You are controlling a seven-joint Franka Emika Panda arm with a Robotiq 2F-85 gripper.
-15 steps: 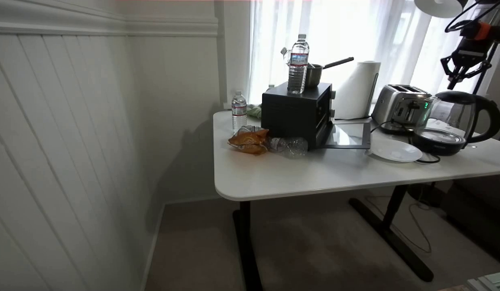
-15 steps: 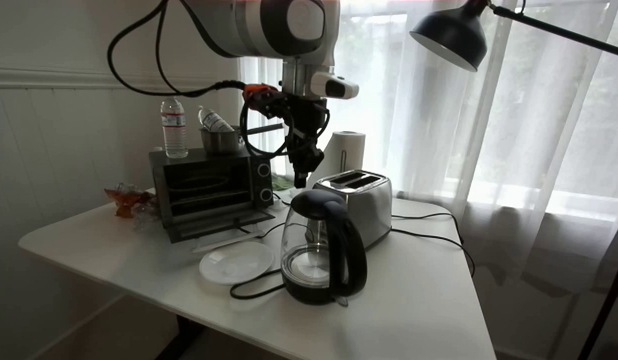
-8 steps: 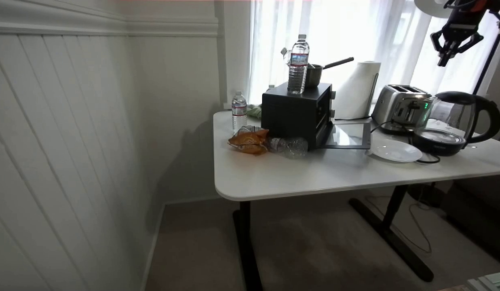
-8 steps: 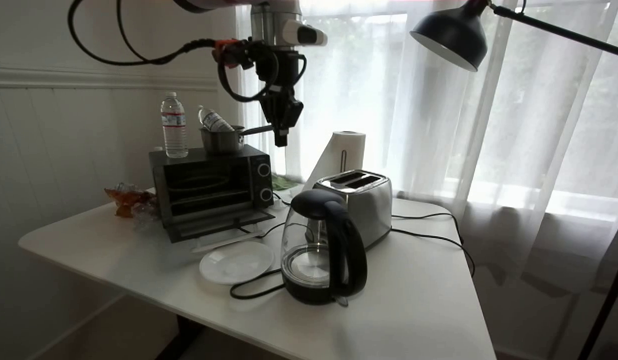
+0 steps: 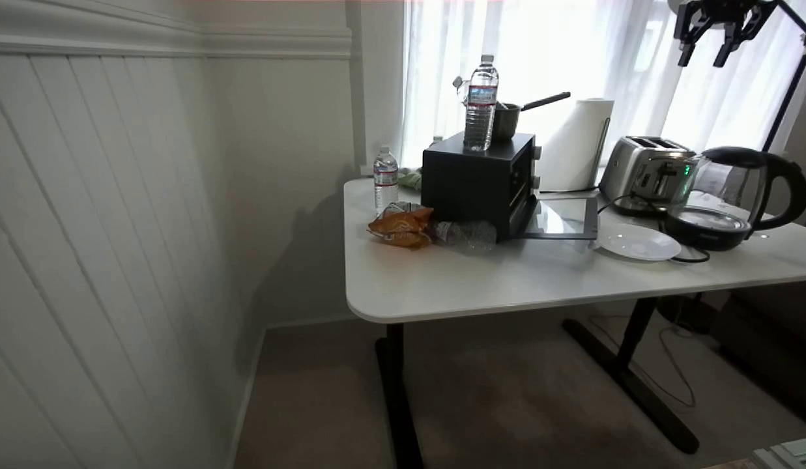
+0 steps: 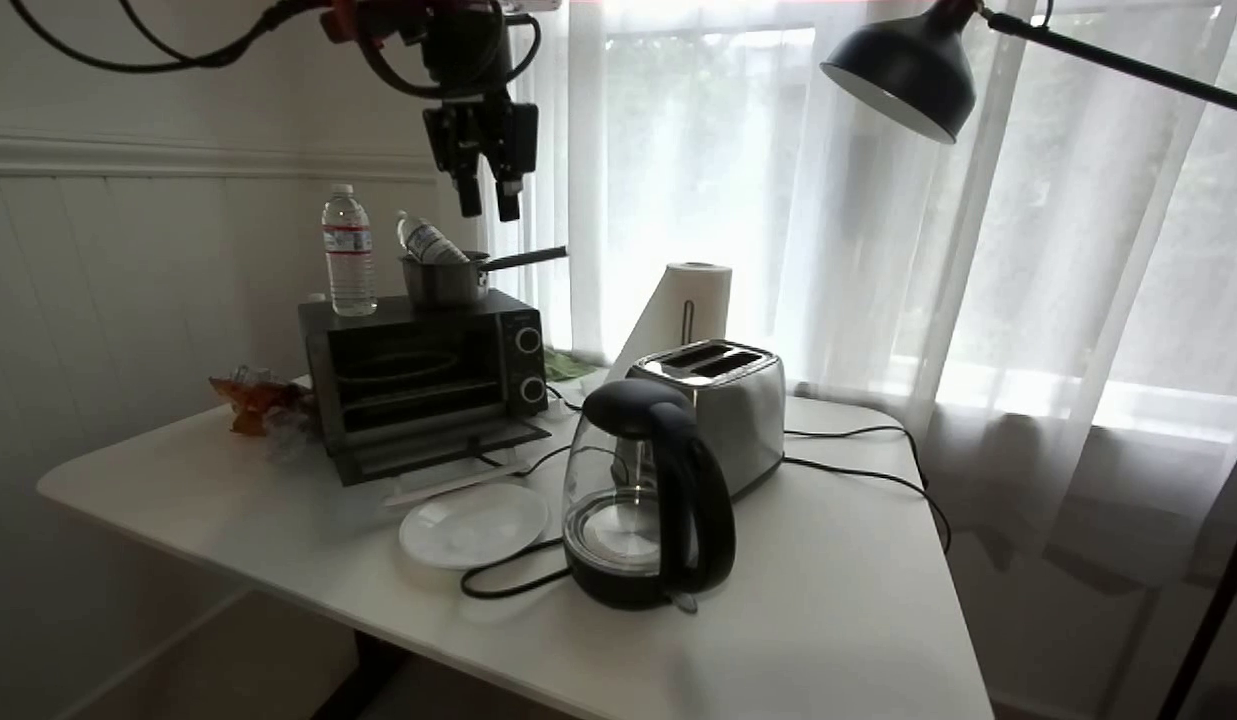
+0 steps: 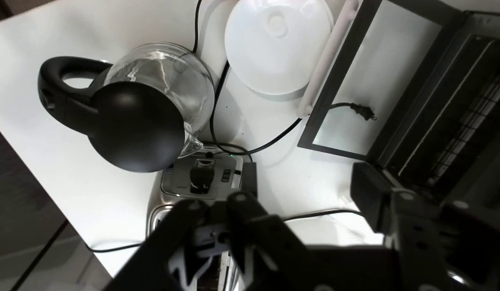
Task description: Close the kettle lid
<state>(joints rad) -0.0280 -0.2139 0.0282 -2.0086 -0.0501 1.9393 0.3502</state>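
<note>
Lid (image 7: 136, 126) looks closed on its kettle (image 6: 620, 515), but swung left too low, that empty, well-spread claw (image 6: 489, 210) could topple the bottle (image 6: 349, 265).

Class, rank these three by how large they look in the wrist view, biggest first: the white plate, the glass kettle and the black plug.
1. Glass kettle, though its height probably brings it nearer the camera
2. White plate, slightly cut off by the picture's top edge
3. Black plug

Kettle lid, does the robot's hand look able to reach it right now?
Probably yes: the open hand must move across and down, but nothing covers the lid, whose top shows whole in the wrist view.
</note>
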